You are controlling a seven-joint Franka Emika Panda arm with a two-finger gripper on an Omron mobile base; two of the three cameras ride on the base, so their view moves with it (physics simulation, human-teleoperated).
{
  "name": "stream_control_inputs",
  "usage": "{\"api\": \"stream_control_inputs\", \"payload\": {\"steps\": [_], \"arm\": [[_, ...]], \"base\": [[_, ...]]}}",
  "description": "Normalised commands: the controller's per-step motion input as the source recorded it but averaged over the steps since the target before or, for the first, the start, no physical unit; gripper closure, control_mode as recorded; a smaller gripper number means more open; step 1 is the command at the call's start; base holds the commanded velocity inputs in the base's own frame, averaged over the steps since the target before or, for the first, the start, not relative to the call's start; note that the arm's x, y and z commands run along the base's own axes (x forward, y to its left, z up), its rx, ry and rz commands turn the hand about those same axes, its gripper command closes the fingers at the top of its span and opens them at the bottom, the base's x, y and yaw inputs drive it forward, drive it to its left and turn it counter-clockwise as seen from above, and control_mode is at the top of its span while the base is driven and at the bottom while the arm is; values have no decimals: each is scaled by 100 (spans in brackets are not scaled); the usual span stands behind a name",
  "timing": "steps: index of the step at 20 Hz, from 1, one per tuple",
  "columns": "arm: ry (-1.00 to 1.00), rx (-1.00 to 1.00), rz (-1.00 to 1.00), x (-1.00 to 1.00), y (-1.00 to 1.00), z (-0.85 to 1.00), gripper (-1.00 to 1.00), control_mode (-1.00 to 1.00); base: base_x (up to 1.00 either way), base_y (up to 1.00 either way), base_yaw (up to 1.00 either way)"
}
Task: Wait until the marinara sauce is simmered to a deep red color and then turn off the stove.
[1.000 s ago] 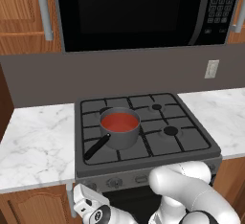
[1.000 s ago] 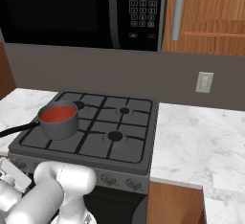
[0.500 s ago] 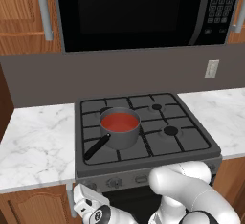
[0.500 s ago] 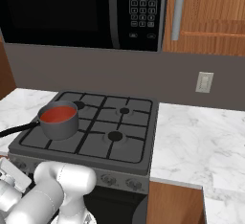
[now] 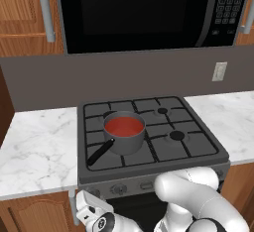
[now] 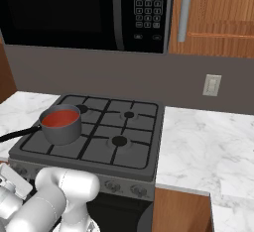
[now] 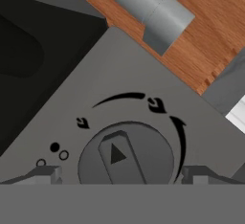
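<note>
hand (image 7: 119,173): low at the stove's front left corner, aimed square at a knob; fingers spread wide, one tip on each side of the knob, holding nothing; contact with the knob can't be confirmed
fingertips (image 7: 40,175): just left and right of the knob, level with its lower half
knob (image 7: 125,155): round, grey, raised bar grip with a triangle pointer mark; curved scale and flame marks printed above it on the panel
stove (image 5: 198,149): dark grey gas range set between two stretches of desk, black grates, row of knobs on the near front panel
saucepan (image 5: 124,136): on the near-left burner, upright
saucepan handle (image 5: 100,152): long axis runs from pan toward near-left, end over the near-left grate
marinara sauce (image 5: 123,126): flat orange-red disc inside the pan rim
desk (image 5: 39,149): white marble, either side of the stove
microwave (image 5: 134,10): black, mounted above the stove, keypad on its right
cabinet (image 7: 201,31): wood door with grey bar handle, beside the stove panel
outlet (image 6: 212,85): on the back wall, right of the stove
</note>
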Motion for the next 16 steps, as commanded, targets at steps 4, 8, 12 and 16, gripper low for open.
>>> {"api": "stream_control_inputs", "payload": {"steps": [4,8,12,16], "arm": [[0,0,0,0,0,0,-100,-100],[0,0,0,0,0,0,-100,-100],[0,0,0,0,0,0,-100,-100],[0,0,0,0,0,0,-100,-100]], "base": [[0,0,0],[0,0,0],[0,0,0],[0,0,0]]}}
